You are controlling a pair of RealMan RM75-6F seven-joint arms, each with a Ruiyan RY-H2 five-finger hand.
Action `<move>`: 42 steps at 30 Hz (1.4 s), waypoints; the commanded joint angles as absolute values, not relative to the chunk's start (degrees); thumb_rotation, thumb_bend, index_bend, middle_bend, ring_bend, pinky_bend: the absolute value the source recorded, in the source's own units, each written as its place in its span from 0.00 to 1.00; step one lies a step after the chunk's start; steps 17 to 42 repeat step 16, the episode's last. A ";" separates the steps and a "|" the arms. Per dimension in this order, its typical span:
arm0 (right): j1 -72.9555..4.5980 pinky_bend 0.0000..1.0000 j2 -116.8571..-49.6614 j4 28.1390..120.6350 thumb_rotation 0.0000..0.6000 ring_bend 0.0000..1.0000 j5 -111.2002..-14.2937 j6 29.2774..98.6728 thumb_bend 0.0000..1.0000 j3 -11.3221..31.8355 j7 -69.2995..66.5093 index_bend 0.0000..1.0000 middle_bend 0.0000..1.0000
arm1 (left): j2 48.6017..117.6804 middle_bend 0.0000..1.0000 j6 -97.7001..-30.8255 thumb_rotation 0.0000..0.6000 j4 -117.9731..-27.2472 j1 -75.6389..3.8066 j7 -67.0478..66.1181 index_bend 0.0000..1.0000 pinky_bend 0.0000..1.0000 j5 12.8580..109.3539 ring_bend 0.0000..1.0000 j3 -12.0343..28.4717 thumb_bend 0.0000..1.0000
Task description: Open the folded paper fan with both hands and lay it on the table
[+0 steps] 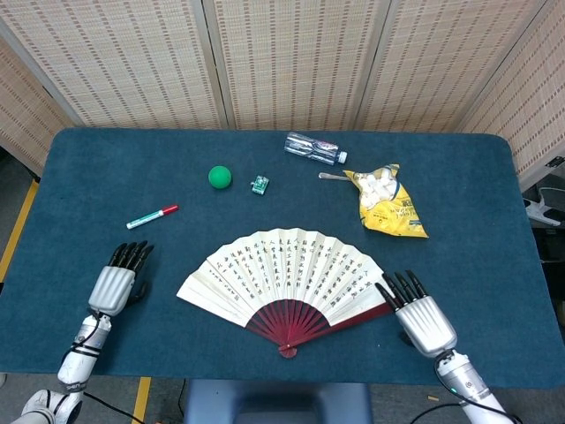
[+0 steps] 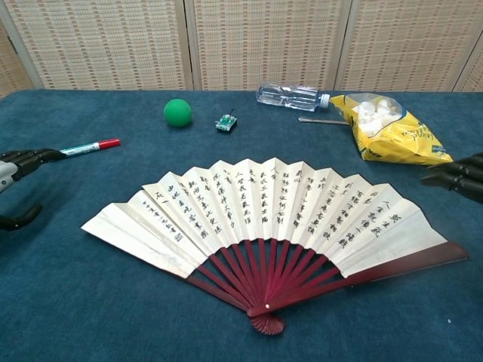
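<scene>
The paper fan (image 1: 282,276) (image 2: 264,222) lies spread flat on the blue table, white leaf with black script, dark red ribs meeting at the pivot near the front edge. My right hand (image 1: 421,315) sits just off the fan's right red guard stick, fingers straight and apart, holding nothing; only its fingertips (image 2: 460,172) show at the right edge of the chest view. My left hand (image 1: 118,281) (image 2: 16,167) lies well to the left of the fan, empty, fingers extended.
A red-capped marker (image 1: 152,215), green ball (image 1: 220,177) and small green part (image 1: 259,185) lie behind the fan at left. A plastic bottle (image 1: 314,148), a spoon (image 1: 333,177) and a yellow snack bag (image 1: 387,201) sit at the back right.
</scene>
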State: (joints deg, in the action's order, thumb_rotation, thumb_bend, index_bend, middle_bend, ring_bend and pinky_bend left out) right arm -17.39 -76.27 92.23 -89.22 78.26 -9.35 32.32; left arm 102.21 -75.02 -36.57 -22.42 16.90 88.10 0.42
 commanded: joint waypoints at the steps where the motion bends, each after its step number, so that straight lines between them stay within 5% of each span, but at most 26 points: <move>1: -12.44 0.00 -73.06 93.82 0.93 0.00 -91.40 89.41 0.06 -7.21 28.47 0.00 0.00 | 90.87 0.00 -78.34 1.00 -54.24 -19.37 20.81 0.00 0.05 89.31 0.00 -1.44 0.48; 10: -0.34 0.00 -67.01 93.65 0.92 0.00 -88.77 104.73 0.06 -6.01 19.35 0.00 0.00 | 69.75 0.00 -83.92 1.00 -86.72 -12.23 5.41 0.00 0.05 88.99 0.00 -5.85 0.43; 14: 0.86 0.00 -64.81 94.33 0.92 0.00 -88.60 105.43 0.06 -4.77 16.52 0.00 0.00 | 69.44 0.00 -88.10 1.00 -88.70 -10.27 -2.58 0.00 0.04 88.11 0.00 -3.68 0.42; 42: 0.96 0.00 -64.50 94.44 0.92 0.00 -88.73 104.81 0.06 -4.48 16.37 0.00 0.00 | 69.39 0.00 -88.26 1.00 -89.03 -9.98 -3.08 0.00 0.04 88.02 0.00 -3.38 0.42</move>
